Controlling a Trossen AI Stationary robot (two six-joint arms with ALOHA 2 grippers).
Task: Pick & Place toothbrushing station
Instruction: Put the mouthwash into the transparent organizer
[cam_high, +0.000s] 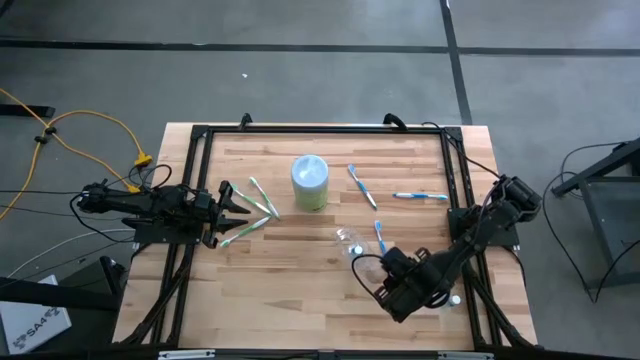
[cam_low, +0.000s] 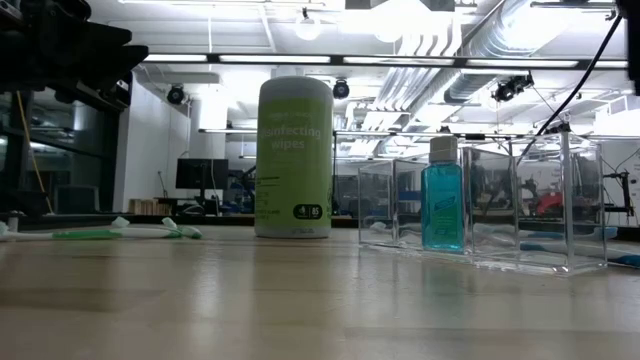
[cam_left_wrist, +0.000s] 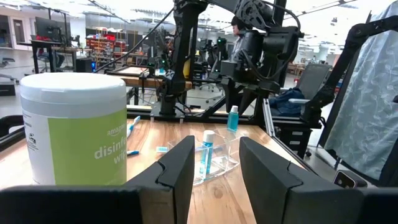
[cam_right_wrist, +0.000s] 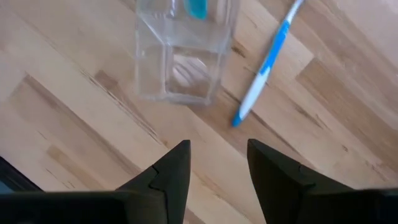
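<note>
The clear plastic container (cam_high: 350, 238) stands on the table's middle with a small blue bottle (cam_low: 442, 195) upright inside it; it also shows in the right wrist view (cam_right_wrist: 183, 56). Blue-white toothbrushes (cam_high: 362, 186) (cam_high: 420, 196) (cam_high: 380, 237) lie flat around it. Green-white toothbrushes (cam_high: 262, 198) (cam_high: 240, 232) lie at the left. A second small bottle (cam_left_wrist: 233, 118) stands farther off. My right gripper (cam_right_wrist: 219, 146) is open, pointing down just on the near side of the container (cam_high: 362, 270). My left gripper (cam_high: 243, 205) is open and empty, level, beside the green-white toothbrushes.
A tall green-and-white canister of wipes (cam_high: 310, 182) stands upright at the far middle of the table, left of the container. A black frame (cam_high: 200, 140) runs round the wooden tabletop. Yellow cable (cam_high: 90, 130) lies on the floor at the left.
</note>
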